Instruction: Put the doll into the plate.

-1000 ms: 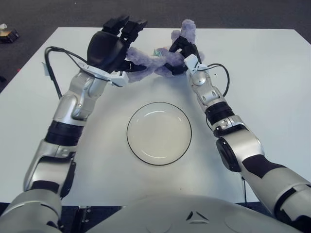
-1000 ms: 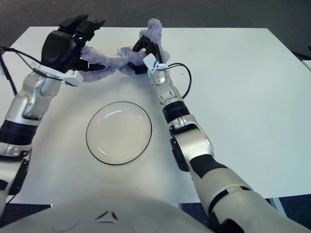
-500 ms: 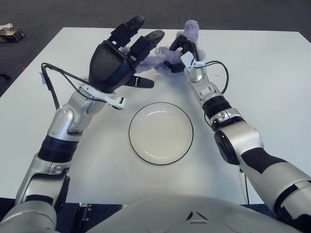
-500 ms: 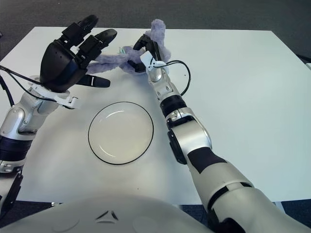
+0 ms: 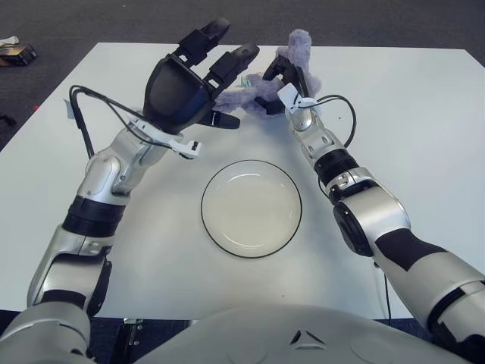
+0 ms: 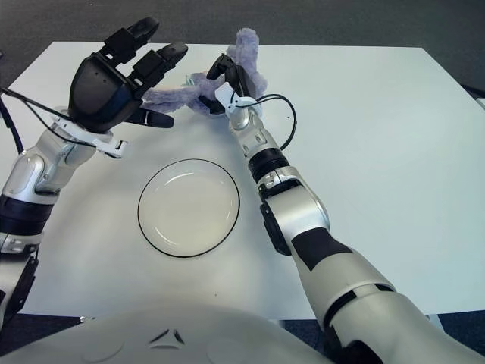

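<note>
Since the earlier frames, left hand (image 5: 186, 83) has shifted a little sideways by the purple plush doll (image 6: 198, 92); its three fingers are still spread, gripping nothing, palm turned down above the doll's left limb. Right hand (image 5: 286, 76) has remained closed on the doll's body.

One round plate (image 5: 251, 208) sits empty at the middle of the white table (image 5: 424, 129), nearer the front edge than the doll, well apart from it. No object lies between plate and doll.

Left arm reaches forward from the front-left corner, elbow bent, wrist raised. Right arm extends straight from the front-right corner toward the far edge, a black cable looping off its wrist.

One doll lies near the far edge, at centre, one limb standing up behind the right hand. One small object (image 5: 15, 51) lies on the dark floor beyond the far-left corner.
</note>
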### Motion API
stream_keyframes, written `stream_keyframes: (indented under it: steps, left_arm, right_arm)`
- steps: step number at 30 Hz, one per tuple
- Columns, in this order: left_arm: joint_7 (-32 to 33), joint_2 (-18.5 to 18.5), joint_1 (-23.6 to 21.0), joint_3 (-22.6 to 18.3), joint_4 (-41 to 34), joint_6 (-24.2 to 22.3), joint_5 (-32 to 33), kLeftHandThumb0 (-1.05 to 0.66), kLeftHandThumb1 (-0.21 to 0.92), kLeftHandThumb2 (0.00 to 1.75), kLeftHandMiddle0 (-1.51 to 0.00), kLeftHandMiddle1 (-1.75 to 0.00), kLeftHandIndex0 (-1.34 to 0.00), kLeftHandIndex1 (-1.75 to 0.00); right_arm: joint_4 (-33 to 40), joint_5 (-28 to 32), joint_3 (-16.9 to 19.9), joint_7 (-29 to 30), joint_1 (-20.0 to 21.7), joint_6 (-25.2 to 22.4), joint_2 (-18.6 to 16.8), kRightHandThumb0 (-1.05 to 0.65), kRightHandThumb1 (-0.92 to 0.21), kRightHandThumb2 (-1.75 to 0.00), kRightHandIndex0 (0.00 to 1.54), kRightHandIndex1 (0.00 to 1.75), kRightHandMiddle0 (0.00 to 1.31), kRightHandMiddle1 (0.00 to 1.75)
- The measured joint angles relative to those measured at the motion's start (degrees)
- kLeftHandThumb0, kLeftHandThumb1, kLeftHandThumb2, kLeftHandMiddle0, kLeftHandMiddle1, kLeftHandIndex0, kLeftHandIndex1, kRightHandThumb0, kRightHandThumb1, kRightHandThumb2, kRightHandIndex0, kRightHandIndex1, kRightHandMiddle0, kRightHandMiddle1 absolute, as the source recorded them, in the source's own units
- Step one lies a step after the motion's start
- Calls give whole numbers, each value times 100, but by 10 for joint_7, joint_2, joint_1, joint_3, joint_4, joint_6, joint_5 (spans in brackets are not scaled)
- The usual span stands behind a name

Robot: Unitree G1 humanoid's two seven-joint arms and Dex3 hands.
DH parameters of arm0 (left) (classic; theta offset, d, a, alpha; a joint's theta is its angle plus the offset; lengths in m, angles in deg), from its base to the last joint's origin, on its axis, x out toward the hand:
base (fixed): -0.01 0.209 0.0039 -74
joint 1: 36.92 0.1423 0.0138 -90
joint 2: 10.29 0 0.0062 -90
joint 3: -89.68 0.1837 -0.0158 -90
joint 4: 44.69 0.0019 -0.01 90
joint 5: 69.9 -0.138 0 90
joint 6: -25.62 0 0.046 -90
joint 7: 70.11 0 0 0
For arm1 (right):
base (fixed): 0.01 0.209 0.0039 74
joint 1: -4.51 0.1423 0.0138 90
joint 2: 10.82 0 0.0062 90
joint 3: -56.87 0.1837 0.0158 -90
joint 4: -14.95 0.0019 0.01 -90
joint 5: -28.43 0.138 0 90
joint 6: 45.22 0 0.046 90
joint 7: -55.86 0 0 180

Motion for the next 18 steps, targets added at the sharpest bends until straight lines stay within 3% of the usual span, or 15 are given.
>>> stream_keyframes:
  steps: [13, 18]
  left_arm:
    - [-20, 10, -17, 11, 12, -21, 10, -95, 92, 48, -48, -2, -40, -21]
    - [-20, 12, -26, 18, 24, -42, -7, -95, 92, 51, -52, -3, -41, -21]
  right_arm:
    - [0, -65, -53, 36, -9, 3, 5, 41, -51, -106, 46, 175, 55, 175]
    - [58, -83, -65, 37, -38, -12, 12, 41, -52, -105, 45, 175, 54, 175]
